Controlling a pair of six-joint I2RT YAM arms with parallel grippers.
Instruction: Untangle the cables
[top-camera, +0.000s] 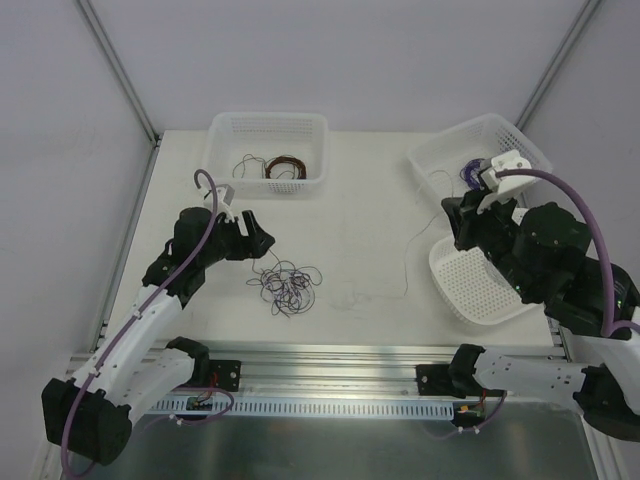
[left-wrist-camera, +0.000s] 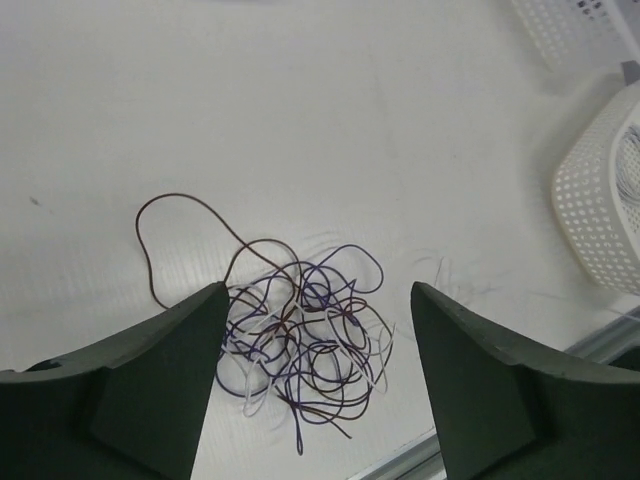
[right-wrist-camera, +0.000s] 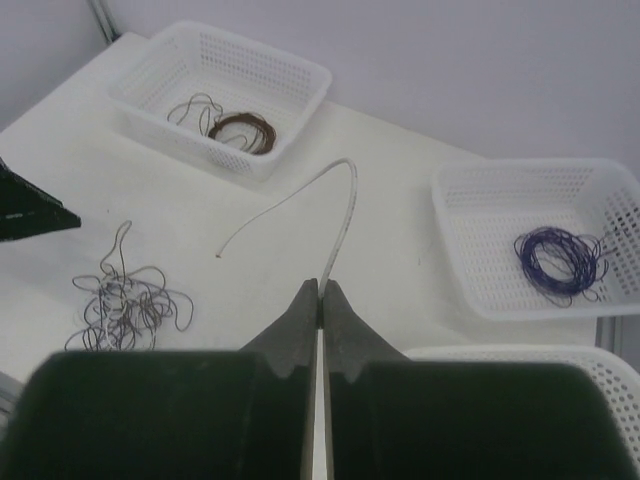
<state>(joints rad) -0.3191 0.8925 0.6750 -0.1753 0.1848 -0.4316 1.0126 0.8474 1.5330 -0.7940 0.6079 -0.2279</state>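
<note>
Partway, I judge — my right fingers (right-wrist-camera: 345, 335) clamp one whitish wire (right-wrist-camera: 341, 220), left fingers (left-wrist-camera: 165, 375) stand apart over the tangled cables (left-wrist-camera: 300, 340).

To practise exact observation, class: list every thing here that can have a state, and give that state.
Clump of hair-thin dark and purple wires: tangled, lying on table.
Left pincer: open, over the clump, holding nothing.
Right pincer: shut on thin whitish wire.
Thin whitish wire: gripped, its free end apart from clump.
Red-brown wire coil: wound, in white plastic basket.
Purple wire coil: wound, in another white plastic basket.
</note>
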